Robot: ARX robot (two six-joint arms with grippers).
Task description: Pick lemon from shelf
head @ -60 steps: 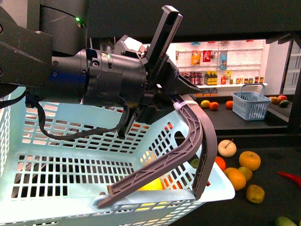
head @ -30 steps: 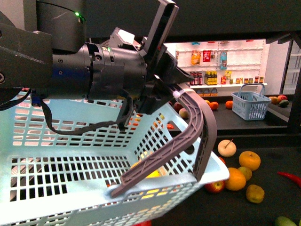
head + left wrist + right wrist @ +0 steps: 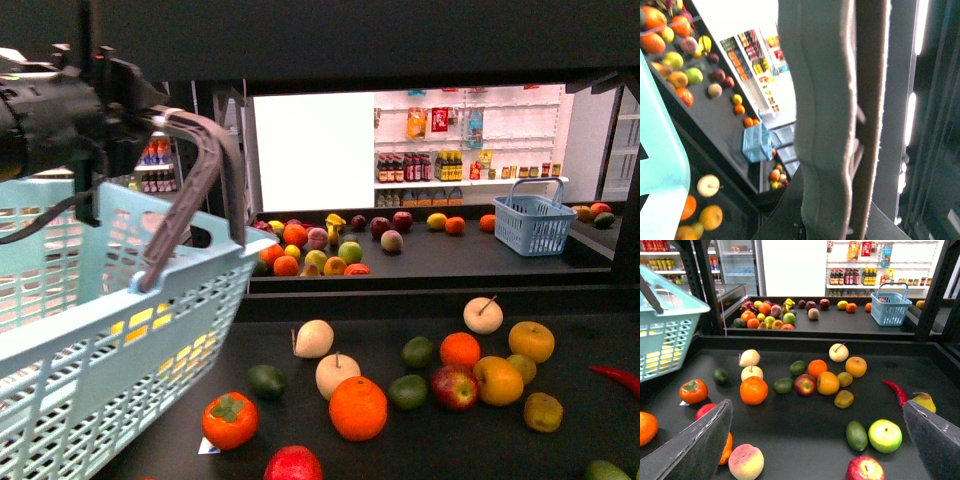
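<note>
My left gripper (image 3: 128, 112) is shut on the grey basket handle (image 3: 200, 190) and holds the light-blue basket (image 3: 100, 340) up at the left, over the edge of the black shelf tray (image 3: 560, 450). In the left wrist view the handle (image 3: 825, 125) fills the middle, between the jaws. Something bright yellow, which looks like the lemon (image 3: 133, 322), shows through the basket's slots; it also shows in the right wrist view (image 3: 651, 359). My right gripper (image 3: 815, 445) is open and empty, above the tray (image 3: 805, 435) with fruit around it.
Oranges (image 3: 358, 407), apples (image 3: 455, 387), limes, a persimmon (image 3: 229, 420) and a red chilli (image 3: 615, 377) lie on the front tray. The back tier (image 3: 450, 255) holds more fruit and a small blue basket (image 3: 533, 222). Black posts (image 3: 940, 285) stand at the sides.
My left arm and the basket have swung to the left and away from the front camera. The shelf and its fruit, hidden before, now show.
</note>
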